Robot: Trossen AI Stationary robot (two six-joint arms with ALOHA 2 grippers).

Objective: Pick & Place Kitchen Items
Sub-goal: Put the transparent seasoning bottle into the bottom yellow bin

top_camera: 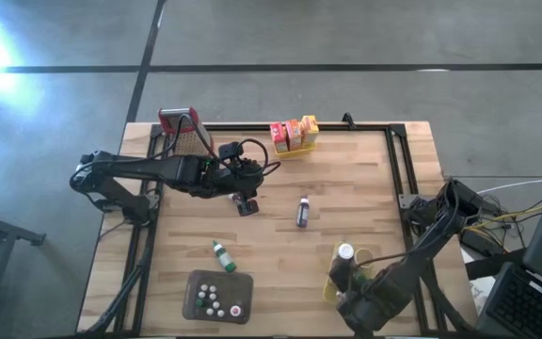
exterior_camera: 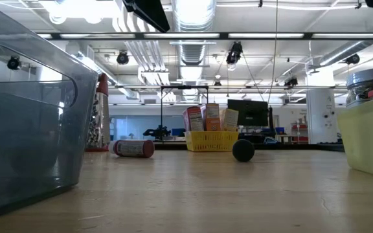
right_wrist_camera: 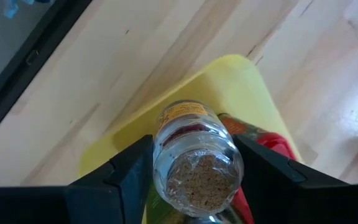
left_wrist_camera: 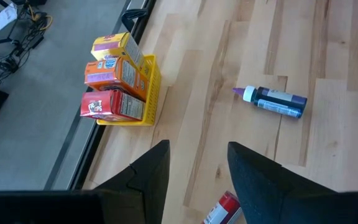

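The table (top_camera: 346, 188) is a pale wooden butcher-block top with a dark metal frame along its edges, standing on a grey concrete floor (top_camera: 346, 38) crossed by dark seams. From table height the room behind is a large workshop: ceiling ducts (exterior_camera: 193, 19), strip lights, hanging cables and a dark monitor (exterior_camera: 248, 111) far back.

The left gripper (top_camera: 245, 202) hangs over the middle-left of the table, its two fingers (left_wrist_camera: 151, 177) apart with nothing between them; a small red-and-white container (left_wrist_camera: 222, 210) lies well below them on the wood. Near the centre lies a dark blue bottle (top_camera: 302, 211) on its side (white collar, purple tip). At the far edge a yellow basket (top_camera: 299, 146) holds three small boxes (top_camera: 293, 133), red, orange and yellow, standing side by side. A metal grater (top_camera: 182, 129) with a red handle stands at the far-left corner.

The right gripper (right_wrist_camera: 194, 171) is at the near-right corner, clamped on a clear jar (right_wrist_camera: 194, 158) with speckled brown contents, held above a second yellow basket (right_wrist_camera: 241, 81) that already contains a red and green packet. Nearer the front, a green-and-white bottle (top_camera: 221, 255) lies on the wood, well apart from the blue one, and a grey tray (top_camera: 219, 297) holds several tiny bottles with white, green and pink caps.
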